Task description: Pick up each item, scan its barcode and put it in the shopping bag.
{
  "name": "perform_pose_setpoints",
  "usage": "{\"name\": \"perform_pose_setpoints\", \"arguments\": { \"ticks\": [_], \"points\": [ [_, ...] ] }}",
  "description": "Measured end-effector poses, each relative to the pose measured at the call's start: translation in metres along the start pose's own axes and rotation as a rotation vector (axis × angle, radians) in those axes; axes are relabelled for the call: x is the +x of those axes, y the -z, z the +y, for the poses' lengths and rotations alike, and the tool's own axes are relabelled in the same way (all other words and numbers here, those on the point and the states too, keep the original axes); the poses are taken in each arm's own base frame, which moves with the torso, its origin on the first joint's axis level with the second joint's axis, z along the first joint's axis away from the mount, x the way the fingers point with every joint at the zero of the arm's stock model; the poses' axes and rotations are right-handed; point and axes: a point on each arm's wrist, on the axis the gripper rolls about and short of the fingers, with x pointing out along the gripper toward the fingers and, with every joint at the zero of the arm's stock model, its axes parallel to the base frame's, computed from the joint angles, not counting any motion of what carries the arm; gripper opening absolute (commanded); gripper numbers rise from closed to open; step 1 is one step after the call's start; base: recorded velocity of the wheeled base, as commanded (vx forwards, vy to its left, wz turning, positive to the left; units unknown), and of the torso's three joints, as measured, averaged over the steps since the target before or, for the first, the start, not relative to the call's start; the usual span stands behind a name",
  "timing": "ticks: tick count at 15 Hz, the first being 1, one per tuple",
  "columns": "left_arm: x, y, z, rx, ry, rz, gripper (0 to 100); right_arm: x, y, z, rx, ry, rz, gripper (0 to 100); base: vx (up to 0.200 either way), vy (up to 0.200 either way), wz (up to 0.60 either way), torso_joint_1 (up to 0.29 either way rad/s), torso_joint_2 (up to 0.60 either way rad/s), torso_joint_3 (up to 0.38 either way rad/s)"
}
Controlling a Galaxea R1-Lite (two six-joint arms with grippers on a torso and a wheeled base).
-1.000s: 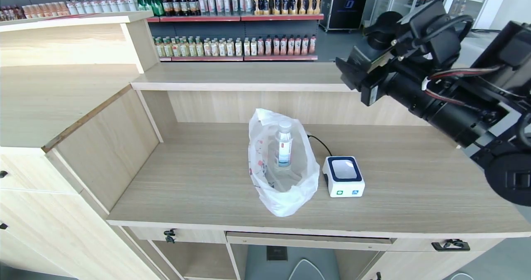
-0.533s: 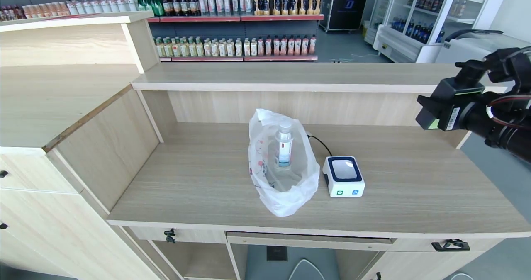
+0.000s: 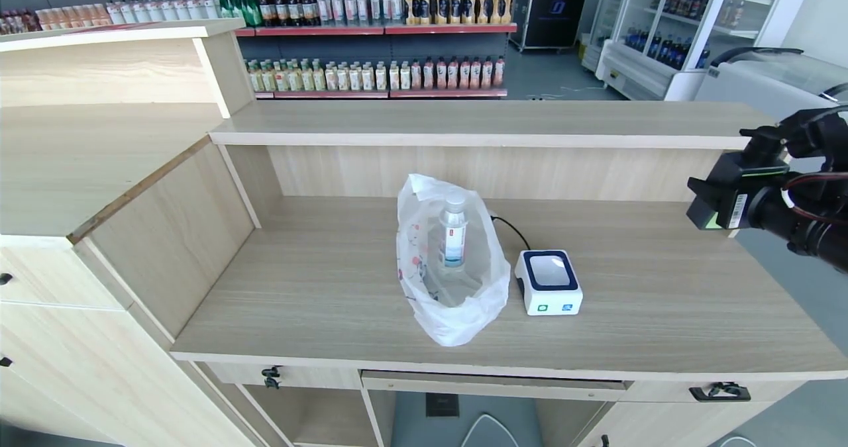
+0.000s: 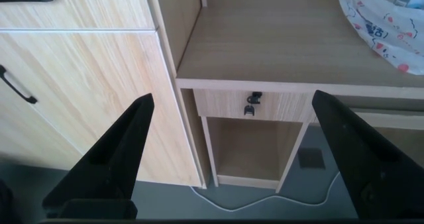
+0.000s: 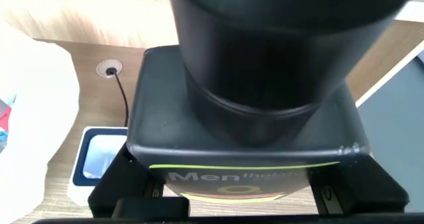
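Left fingers (image 4: pixel 109 171) spread apart, empty; right fingers (image 5: pixel 116 199) clamped on a black container (image 5: pixel 245 141), right of the barcode scanner (image 3: pixel 548 281).

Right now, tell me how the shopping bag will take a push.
The shopping bag looks thin and crumpled, so it likely folds rather than slides. The upright bottle inside probably anchors it, yet may tip.

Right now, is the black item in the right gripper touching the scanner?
Apart. The head view shows the black item off at the right end, with a wide stretch of bare counter between it and the scanner.
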Motion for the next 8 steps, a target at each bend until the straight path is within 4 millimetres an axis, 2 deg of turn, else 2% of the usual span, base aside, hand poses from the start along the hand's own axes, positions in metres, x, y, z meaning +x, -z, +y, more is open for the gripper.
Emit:
{"name": "perform_pose_setpoints", "arguments": {
  "ticks": [3, 5, 8],
  "points": [
    [0.000, 0.000, 0.000, 0.000, 0.000, 0.000, 100, 0.001, 0.004, 0.005, 0.042, -0.025, 0.097, 0, 0.000, 0.000, 0.60, -0.141, 0.39, 0.229],
    [0.000, 0.000, 0.000, 0.000, 0.000, 0.000, 100, 0.001, 0.004, 0.007, 0.143, -0.040, 0.189, 0, 0.000, 0.000, 0.00, -0.210, 0.53, 0.320],
    [0.000, 0.000, 0.000, 0.000, 0.000, 0.000, 100, 0.008, -0.013, 0.010, 0.216, -0.055, 0.217, 0, 0.000, 0.000, 0.00, -0.077, 0.21, 0.126]
  ]
}}
